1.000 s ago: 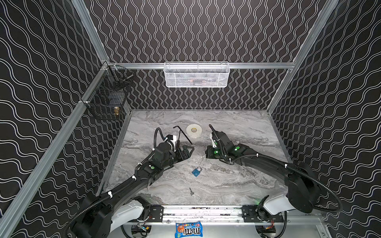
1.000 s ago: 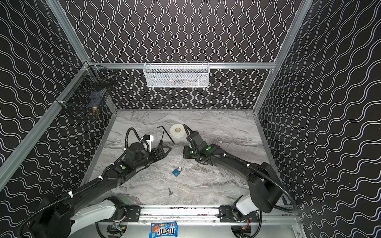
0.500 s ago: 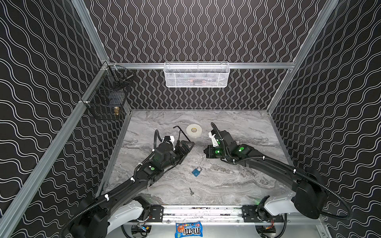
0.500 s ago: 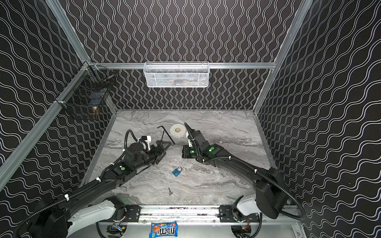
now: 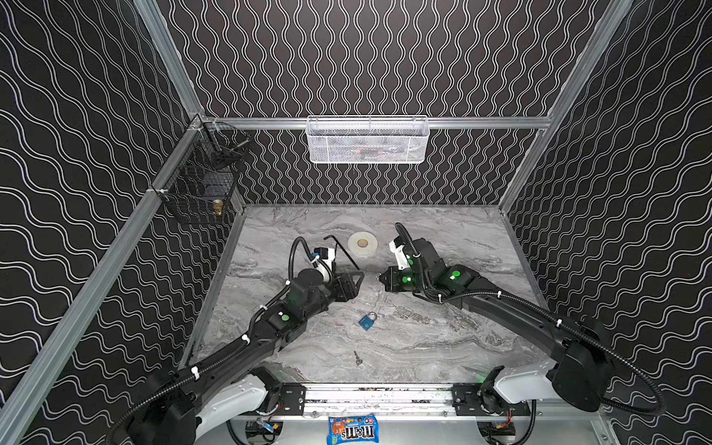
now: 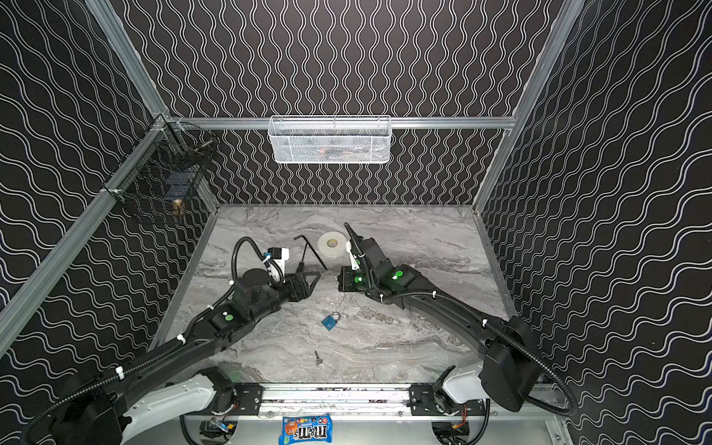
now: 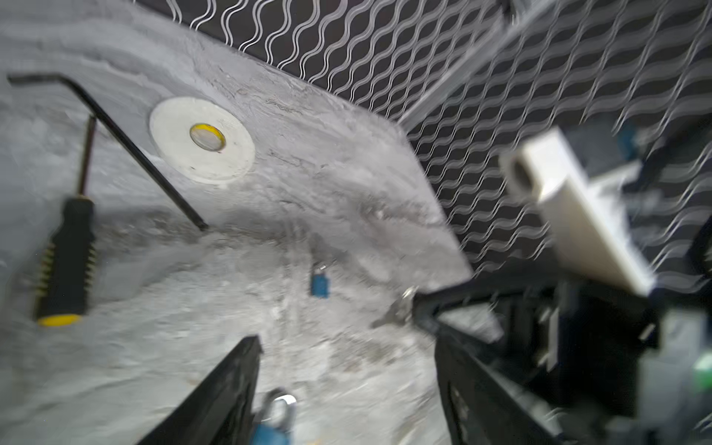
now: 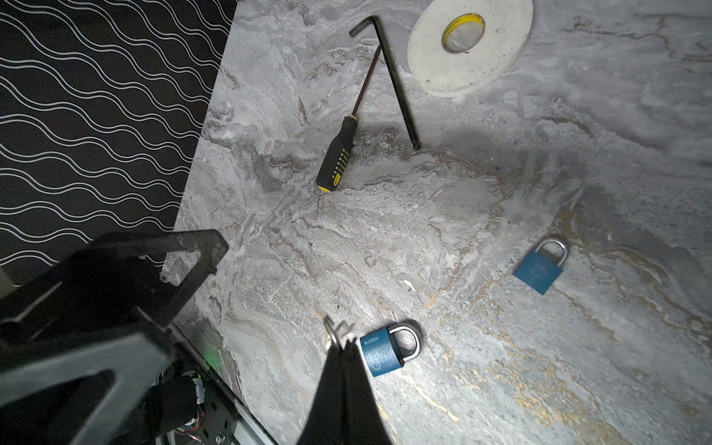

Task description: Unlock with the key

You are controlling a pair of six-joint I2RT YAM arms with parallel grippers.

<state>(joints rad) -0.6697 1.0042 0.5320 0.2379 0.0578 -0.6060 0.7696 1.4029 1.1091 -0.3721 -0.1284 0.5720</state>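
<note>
We note marble tabletop [image 5: 443, 346] with tools, tape roll and padlocks round both grippers, side walls [image 5: 616, 192] well apart from them. White mesh basket [image 5: 368, 150] hangs high beyond them, contents unclear. Black wire basket [image 5: 192, 192], out past left gripper [image 7: 346, 343], holds brass item [image 5: 218, 208]. That gripper spread wide, empty. We find right gripper [image 8: 343, 343] clenched on key [image 8: 332, 330]. Blue padlock [image 8: 379, 356] lies close by its tips, second padlock [image 8: 538, 267] farther off. Spare key [image 5: 358, 358] well apart from both grippers.

A blue metal padlock [image 8: 379, 354], shackle closed, lay flat on the tabletop [image 8: 424, 212]; the right end effector [image 8: 343, 341] pinched a small silver key [image 8: 332, 330].
</note>
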